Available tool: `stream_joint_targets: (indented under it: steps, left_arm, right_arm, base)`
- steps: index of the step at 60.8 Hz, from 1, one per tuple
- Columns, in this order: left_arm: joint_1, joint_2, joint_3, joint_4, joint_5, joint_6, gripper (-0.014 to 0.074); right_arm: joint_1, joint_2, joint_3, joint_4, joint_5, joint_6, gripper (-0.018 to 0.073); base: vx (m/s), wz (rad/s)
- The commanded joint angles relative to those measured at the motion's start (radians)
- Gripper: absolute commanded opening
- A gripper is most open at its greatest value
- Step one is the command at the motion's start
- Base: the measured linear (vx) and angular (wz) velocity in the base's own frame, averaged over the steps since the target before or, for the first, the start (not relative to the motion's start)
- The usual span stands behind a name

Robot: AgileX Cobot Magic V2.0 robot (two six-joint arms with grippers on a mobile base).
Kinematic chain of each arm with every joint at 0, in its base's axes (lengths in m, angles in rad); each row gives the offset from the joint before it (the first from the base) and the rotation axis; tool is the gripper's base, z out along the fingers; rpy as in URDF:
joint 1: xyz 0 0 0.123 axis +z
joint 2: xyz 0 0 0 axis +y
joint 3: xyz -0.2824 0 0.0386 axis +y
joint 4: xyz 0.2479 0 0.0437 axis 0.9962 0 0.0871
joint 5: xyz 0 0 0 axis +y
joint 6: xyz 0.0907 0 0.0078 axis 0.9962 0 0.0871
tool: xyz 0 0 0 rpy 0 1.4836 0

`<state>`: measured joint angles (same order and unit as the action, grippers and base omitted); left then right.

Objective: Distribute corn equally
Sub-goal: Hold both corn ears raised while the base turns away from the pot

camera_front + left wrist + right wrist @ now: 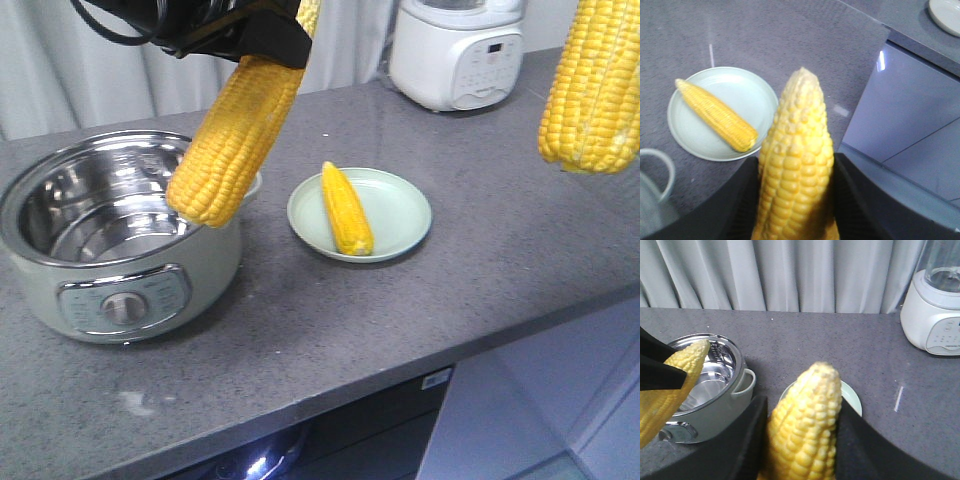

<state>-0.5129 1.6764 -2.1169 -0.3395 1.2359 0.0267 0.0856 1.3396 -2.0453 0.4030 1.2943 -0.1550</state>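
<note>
Corn cob (pixel 797 110) clamped in left gripper (pixel 795 175), second cob (pixel 812 382) clamped in right gripper (pixel 801 415), third cob (pixel 346 208) lies on green plate (pixel 402 205) beside pot (pixel 110 290).

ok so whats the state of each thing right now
left claw, shut on the left cob, raised by the pot
right claw, shut on the right cob, raised
third cob, lying flat on the plate
plate, holds one cob
pot, lid off, nothing seen inside

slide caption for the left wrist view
Left tool grips a yellow corn cob; a second cob lies on the pale green round plate.
</note>
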Motion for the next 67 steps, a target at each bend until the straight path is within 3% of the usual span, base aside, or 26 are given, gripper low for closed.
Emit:
stream_joint_targets:
  steps: [1,67]
  left_arm:
    - [0.001,-0.04,-0.026,-0.025,-0.056,0.0,-0.0007]
    - [0.001,-0.04,-0.026,-0.025,-0.056,0.0,-0.0007]
  right_arm:
    - [-0.006,-0.023,-0.019,0.013,-0.005,-0.008,-0.0004]
    - [-0.006,-0.023,-0.019,0.013,-0.005,-0.008,-0.0004]
  base:
    - [-0.01,-0.3]
    - [-0.02,-0.28]
